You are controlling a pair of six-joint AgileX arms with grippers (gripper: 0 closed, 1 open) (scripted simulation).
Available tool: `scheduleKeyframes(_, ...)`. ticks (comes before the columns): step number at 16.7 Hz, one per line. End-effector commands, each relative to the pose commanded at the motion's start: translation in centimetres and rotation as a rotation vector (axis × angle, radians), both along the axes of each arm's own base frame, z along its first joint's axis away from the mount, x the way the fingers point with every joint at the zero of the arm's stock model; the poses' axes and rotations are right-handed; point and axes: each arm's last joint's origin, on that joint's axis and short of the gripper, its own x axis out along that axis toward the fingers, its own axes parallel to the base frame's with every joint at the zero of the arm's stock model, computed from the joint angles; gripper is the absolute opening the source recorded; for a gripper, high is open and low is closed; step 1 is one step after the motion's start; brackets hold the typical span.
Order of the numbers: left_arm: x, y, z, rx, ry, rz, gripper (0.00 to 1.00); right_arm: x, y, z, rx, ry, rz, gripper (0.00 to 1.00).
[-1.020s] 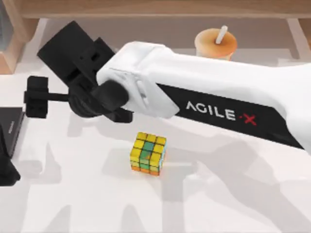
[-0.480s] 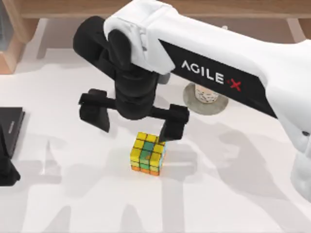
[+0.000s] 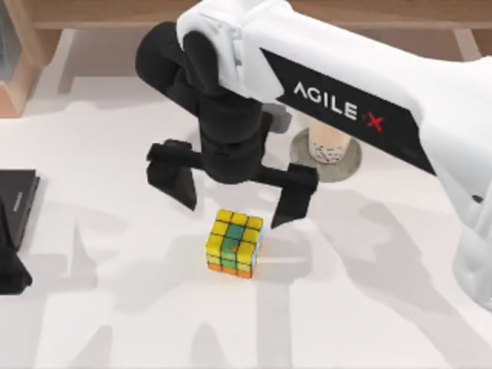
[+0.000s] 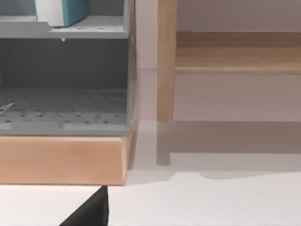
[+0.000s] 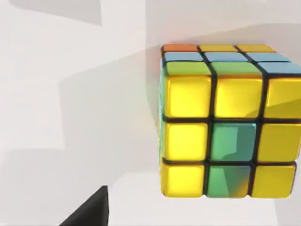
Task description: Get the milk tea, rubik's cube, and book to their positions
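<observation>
The rubik's cube (image 3: 234, 244) rests on the white table, mostly yellow with green and orange squares; in the right wrist view the rubik's cube (image 5: 225, 122) is close up. My right gripper (image 3: 233, 213) hangs open just behind and above it, one finger on each side. The milk tea (image 3: 327, 146) stands on a grey coaster (image 3: 350, 163), its top hidden by my right arm. The teal book (image 4: 61, 12) stands on a grey shelf in the left wrist view. My left gripper (image 3: 11, 273) is parked at the table's left edge.
A flat black book (image 3: 17, 201) lies at the left edge. A wooden shelf unit (image 3: 23, 61) stands at the back left, and a wooden rail runs along the back. In the left wrist view a grey perforated rack (image 4: 63, 106) sits on a wooden base.
My right gripper swung in from the back left, turned its fingers downward and has shifted slightly right and nearer to the cube. The cube has not moved.
</observation>
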Motion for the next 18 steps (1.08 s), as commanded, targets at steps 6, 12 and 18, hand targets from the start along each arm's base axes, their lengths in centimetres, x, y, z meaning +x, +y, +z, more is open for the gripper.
scheduleKeyframes(6, 0.0, 0.0, 0.0, 0.000, 0.000, 0.000, 1.00, 0.1, 0.1, -2.6, 0.000, 0.000, 0.000, 1.00)
scheduleKeyframes(12, 0.0, 0.0, 0.0, 0.000, 0.000, 0.000, 1.00, 0.0, 0.0, -6.0, 0.000, 0.000, 0.000, 1.00)
scheduleKeyframes(18, 0.0, 0.0, 0.0, 0.000, 0.000, 0.000, 1.00, 0.0, 0.0, -6.0, 0.000, 0.000, 0.000, 0.70)
